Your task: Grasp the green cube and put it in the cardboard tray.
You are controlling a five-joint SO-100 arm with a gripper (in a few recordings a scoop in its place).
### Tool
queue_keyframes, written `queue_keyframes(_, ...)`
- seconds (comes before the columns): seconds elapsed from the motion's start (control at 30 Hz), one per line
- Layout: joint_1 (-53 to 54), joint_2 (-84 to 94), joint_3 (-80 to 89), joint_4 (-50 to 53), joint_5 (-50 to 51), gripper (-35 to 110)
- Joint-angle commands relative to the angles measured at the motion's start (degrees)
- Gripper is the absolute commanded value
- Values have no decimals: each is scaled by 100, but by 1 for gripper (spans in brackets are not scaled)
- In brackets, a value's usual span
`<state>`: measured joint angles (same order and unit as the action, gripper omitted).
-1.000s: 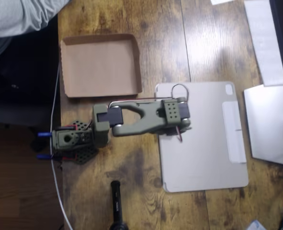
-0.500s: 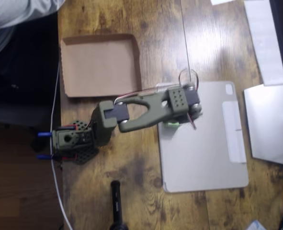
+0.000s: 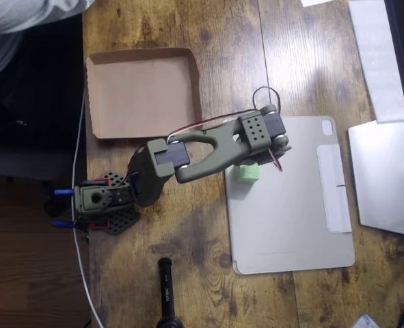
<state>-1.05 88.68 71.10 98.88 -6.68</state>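
Overhead view is showing the gripper (image 3: 273, 154) hanging under the wrist block, so whether its fingers are parted or closed I cannot tell. The arm (image 3: 208, 147) is swinging counter-clockwise: a second ago it was lying level across the cover's left edge and hiding the cube; now it is angling up toward the picture's top right, and the cube (image 3: 246, 171) is showing whole, just below the forearm. The cube is sitting on the cover (image 3: 290, 219), near its upper left corner, apparently free of the fingers, though contact at its top edge is hidden.

My reading is that the arm is lining up for the grasp rather than carrying anything. The cube is not in the tray yet, so both the grasp and the placing are still ahead.

The tray (image 3: 143, 92) is lying empty at upper left, well apart from the cube, unmoved across the three frames. The arm's base (image 3: 102, 201) is standing at the table's left edge, below the tray.

The table (image 3: 188, 273) is dark, streaked wood. A black cylindrical object (image 3: 166, 290) is lying at the bottom edge. White sheets (image 3: 379, 61) are lying at upper right, and a person's grey sleeve (image 3: 24, 14) is showing at top left.
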Motion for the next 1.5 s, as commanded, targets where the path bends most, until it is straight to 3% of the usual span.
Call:
queue_keyframes(0.0,62,44,0,-70,-158,20)
queue_keyframes(0.37,308,53,1151,-1125,-264,24)
queue_keyframes(1.03,545,149,2259,-1995,-483,25)
queue_keyframes(1.47,721,237,2505,-2232,-562,7)
